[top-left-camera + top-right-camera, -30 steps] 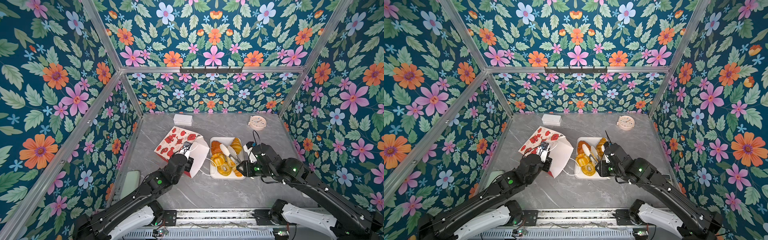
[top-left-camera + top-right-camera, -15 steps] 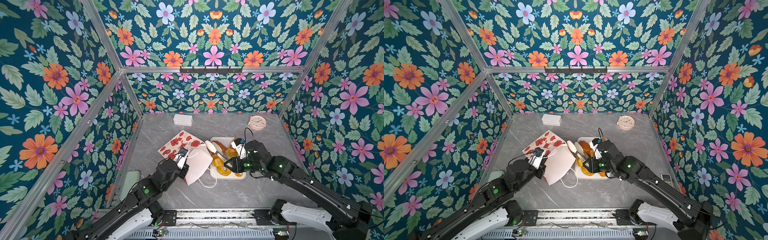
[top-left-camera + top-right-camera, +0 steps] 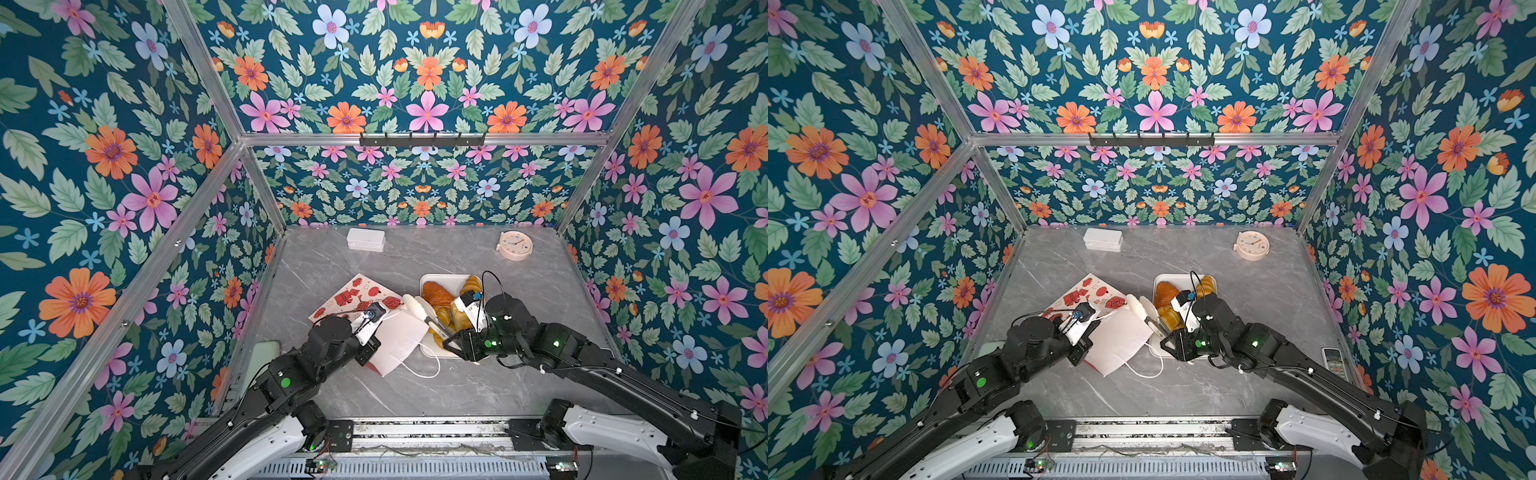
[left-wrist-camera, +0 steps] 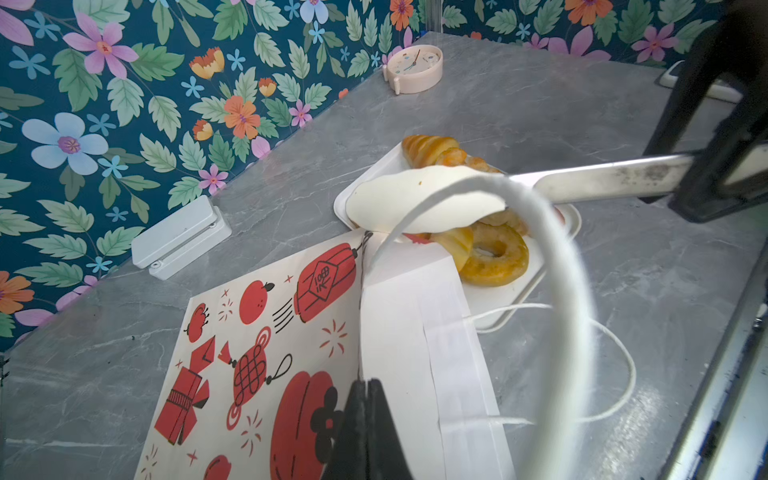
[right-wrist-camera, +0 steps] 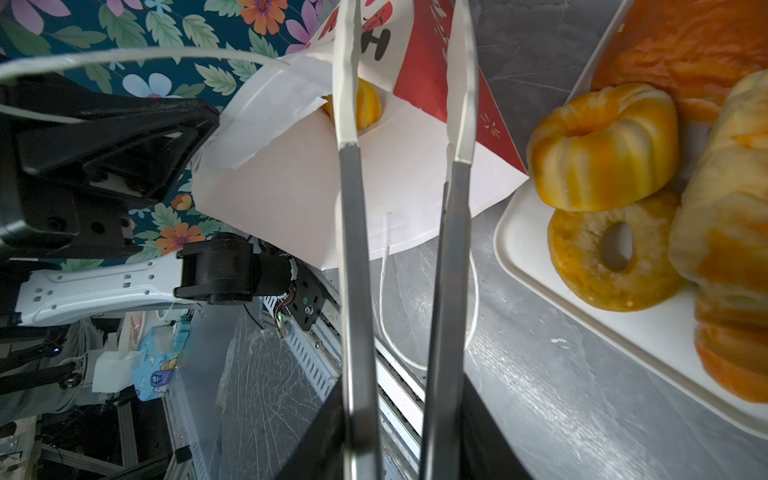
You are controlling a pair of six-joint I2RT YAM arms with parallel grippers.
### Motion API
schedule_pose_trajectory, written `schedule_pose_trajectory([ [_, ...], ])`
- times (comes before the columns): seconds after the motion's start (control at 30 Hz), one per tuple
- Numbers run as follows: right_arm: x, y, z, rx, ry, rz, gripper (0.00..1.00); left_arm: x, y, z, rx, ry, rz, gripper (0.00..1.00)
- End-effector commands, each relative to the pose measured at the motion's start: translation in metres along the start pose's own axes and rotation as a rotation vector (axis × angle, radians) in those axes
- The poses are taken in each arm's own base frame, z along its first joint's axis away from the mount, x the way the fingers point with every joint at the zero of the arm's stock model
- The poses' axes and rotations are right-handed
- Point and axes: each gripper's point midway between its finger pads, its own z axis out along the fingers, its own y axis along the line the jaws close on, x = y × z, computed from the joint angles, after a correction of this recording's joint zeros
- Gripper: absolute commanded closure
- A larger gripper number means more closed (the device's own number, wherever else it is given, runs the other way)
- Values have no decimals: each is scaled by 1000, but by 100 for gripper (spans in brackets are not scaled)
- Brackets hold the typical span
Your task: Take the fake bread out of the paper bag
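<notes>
- Fake bread [image 5: 602, 145]: mostly piled on tray [image 4: 505, 301]; one yellow piece [image 5: 365, 104] just inside paper bag [image 4: 266, 340] mouth.
- Paper bag: lying on desk [image 4: 540, 104], mouth toward tray for easy reach.
- Left gripper [image 4: 366, 399]: clenched on bag rim, probably holding mouth open.
- Right gripper [image 5: 401, 432]: clamped on tongs [image 5: 353, 249]; tips apart, empty, poised at mouth.

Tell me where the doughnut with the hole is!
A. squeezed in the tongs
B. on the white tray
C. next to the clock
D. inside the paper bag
B: the ring doughnut lies on the white tray beside the fluted cake, outside the paper bag.
</notes>
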Motion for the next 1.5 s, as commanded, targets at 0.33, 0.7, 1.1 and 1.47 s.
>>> schedule_pose_trajectory([
  [0.33,-32,-13,-25,79,-208,-66,62,-6,-20,-9,144,46,122,100],
  [0.7,-1,25,13,-83,-43,-89,65,1,-21,-11,127,-13,177,100],
  [1.1,-7,5,-4,79,-125,-110,66,4,-24,-3,132,-22,181,100],
  [1.47,11,-6,-56,122,-155,-144,66,7,-20,22,81,-47,196,100],
])
